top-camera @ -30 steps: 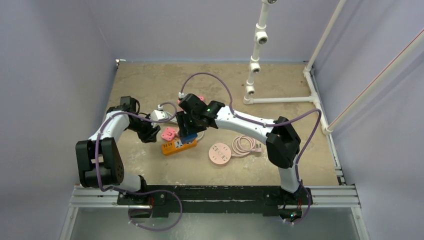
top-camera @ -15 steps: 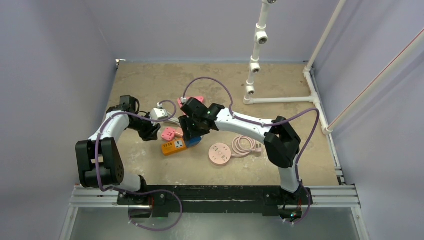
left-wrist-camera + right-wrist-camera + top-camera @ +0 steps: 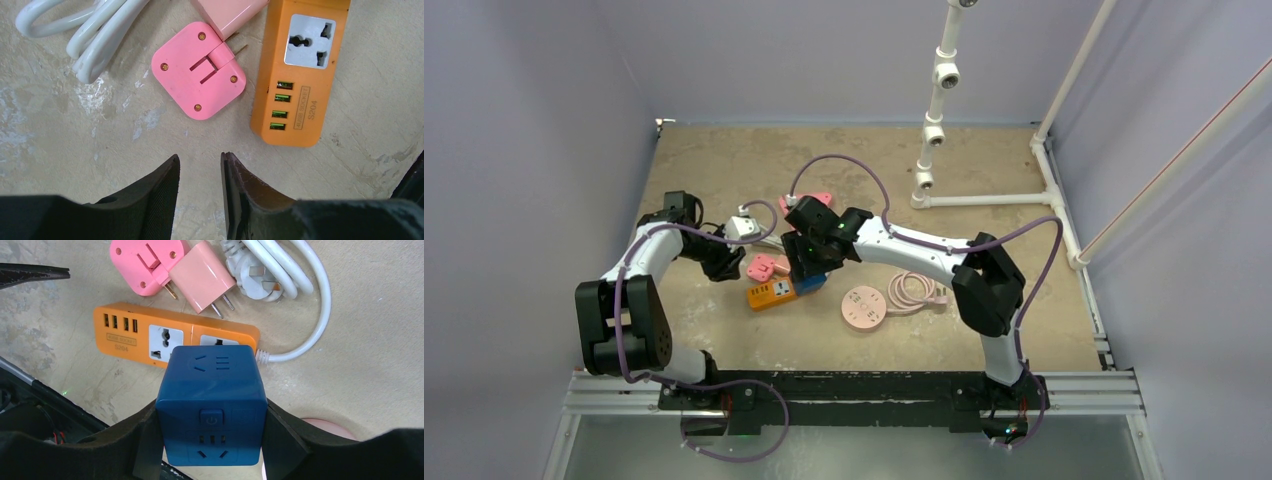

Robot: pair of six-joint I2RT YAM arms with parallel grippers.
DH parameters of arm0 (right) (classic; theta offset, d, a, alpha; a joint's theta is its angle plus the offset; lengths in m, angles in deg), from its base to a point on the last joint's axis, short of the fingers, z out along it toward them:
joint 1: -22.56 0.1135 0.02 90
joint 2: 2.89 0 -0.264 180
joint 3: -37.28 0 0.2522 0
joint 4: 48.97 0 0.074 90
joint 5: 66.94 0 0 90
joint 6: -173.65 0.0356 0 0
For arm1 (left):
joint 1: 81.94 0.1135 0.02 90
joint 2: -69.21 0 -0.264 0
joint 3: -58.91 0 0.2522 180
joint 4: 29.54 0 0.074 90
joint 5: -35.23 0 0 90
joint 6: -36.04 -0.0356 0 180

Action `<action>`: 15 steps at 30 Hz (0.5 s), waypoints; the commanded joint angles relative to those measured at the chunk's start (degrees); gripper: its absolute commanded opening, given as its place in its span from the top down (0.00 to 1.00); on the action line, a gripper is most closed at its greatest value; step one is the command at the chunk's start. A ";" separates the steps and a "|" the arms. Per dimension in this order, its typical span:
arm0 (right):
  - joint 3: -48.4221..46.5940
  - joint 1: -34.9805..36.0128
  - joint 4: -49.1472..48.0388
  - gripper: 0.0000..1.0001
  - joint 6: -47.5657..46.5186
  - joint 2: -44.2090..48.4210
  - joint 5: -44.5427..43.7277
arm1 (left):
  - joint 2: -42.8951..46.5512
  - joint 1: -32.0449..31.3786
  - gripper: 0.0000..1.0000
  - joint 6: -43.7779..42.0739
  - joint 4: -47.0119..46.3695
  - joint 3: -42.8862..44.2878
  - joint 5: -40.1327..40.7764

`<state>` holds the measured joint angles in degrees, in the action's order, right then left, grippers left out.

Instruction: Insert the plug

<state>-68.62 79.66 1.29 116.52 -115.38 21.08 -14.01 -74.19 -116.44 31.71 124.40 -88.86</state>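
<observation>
At frame centre, right gripper (image 3: 212,440) clamps blue plastic cube socket (image 3: 210,385) over orange rectangular power strip (image 3: 130,335); left gripper (image 3: 200,190), narrowly parted, holds nothing.

Tabletop (image 3: 724,150) is tan and mottled, matte, scuffed with pale patches. Plain lilac panels box it in on three sides: left wall (image 3: 524,120), back wall (image 3: 804,50), right wall (image 3: 1204,300). White pipe frame back right: a jointed upright post (image 3: 936,110) stands on the table, a horizontal run (image 3: 984,199) goes from its foot to the right edge, and slanted pipes (image 3: 1079,65) rise out of view. Aluminium rail (image 3: 874,392) along the near edge, grey panel (image 3: 874,455) below it. Light is even, shadows soft.
</observation>
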 commanded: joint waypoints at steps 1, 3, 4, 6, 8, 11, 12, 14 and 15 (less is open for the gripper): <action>-3.13 0.47 -0.41 1.00 1.93 -0.98 -0.44 | 1.75 -0.22 0.65 -2.67 0.11 -0.88 -1.82; -3.22 0.44 -0.37 1.00 2.72 -1.51 -0.84 | 1.70 -0.69 0.66 -3.49 0.09 -1.49 -1.71; -3.30 0.46 -0.37 1.00 2.95 -1.74 -1.05 | 1.65 -0.94 0.66 -3.91 0.10 -1.86 -1.69; -3.51 0.47 -0.31 1.00 2.91 -2.34 -1.29 | 1.66 -1.54 0.67 -4.60 0.01 -2.37 -1.64; -3.63 0.46 -0.29 1.00 2.78 -2.72 -1.44 | 1.66 -1.99 0.67 -5.14 -0.19 -2.86 -1.53; -3.36 0.46 -0.28 1.00 2.80 -2.60 -1.69 | 1.61 -2.24 0.67 -5.49 -0.16 -3.02 -1.74; -3.20 0.47 -0.28 1.00 2.90 -2.42 -1.96 | 1.65 -2.29 0.67 -5.92 0.12 -3.02 -1.89; -2.50 0.45 -0.28 1.00 3.14 -2.07 -2.51 | 1.50 -2.42 0.67 -6.64 0.67 -3.12 -2.03; -2.17 0.46 -0.28 1.00 3.28 -1.92 -2.69 | 1.36 -2.51 0.67 -6.87 0.91 -3.08 -2.04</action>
<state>-70.55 79.68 1.22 118.68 -117.21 20.82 -13.90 -76.36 -120.22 31.80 121.51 -88.86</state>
